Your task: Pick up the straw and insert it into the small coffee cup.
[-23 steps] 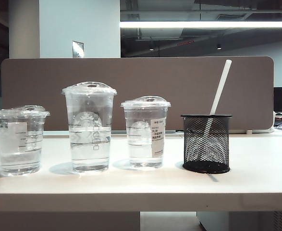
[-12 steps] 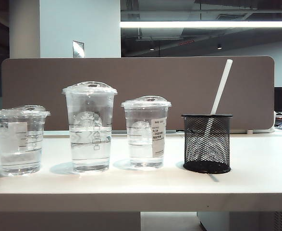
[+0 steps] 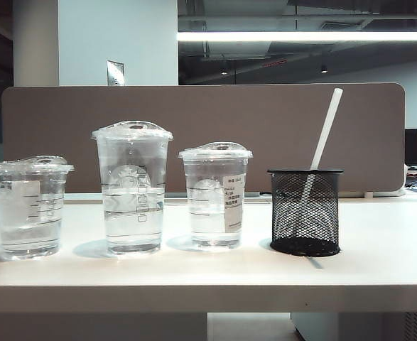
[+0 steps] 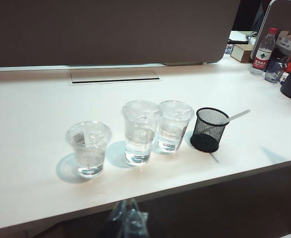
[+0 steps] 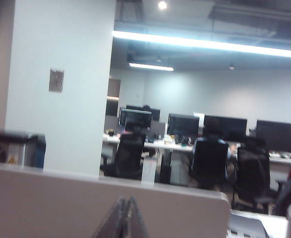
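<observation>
White tabletop (image 3: 378, 270): straw (image 3: 327, 128) leans in mesh holder (image 3: 305, 212), unpicked; left gripper (image 4: 127, 218) and right gripper (image 5: 126, 218), both closed and empty, must open before approaching small coffee cup (image 3: 28, 206).

Translucent grey tapered fingertips (image 4: 128, 218)
</observation>
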You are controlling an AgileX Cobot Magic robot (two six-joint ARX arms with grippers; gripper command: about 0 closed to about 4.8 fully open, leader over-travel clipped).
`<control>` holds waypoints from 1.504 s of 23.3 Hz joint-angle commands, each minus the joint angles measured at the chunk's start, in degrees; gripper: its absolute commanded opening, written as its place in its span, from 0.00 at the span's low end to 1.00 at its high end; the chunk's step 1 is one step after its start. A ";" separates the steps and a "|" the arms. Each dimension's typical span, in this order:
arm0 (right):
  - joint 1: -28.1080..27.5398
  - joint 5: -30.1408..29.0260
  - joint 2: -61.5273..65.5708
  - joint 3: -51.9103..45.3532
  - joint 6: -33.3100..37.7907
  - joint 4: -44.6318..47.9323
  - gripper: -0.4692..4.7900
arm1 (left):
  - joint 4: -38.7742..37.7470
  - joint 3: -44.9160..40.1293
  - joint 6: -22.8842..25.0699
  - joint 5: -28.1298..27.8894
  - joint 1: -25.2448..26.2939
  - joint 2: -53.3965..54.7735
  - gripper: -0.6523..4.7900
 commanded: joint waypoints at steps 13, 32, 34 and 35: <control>-1.42 -4.42 44.24 -2.32 9.75 25.57 0.08 | -0.11 0.13 -0.15 -0.46 0.02 0.07 0.11; -0.74 -4.42 44.39 -46.77 18.10 60.94 0.09 | -0.11 0.11 -0.15 -1.86 0.02 0.07 0.11; -0.20 -4.39 44.35 -49.27 18.10 62.77 0.09 | -0.11 0.11 -0.15 -3.26 0.04 0.09 0.11; 0.15 -4.37 44.35 -50.58 18.10 64.02 0.09 | -0.11 0.11 -0.17 -3.85 0.04 0.07 0.11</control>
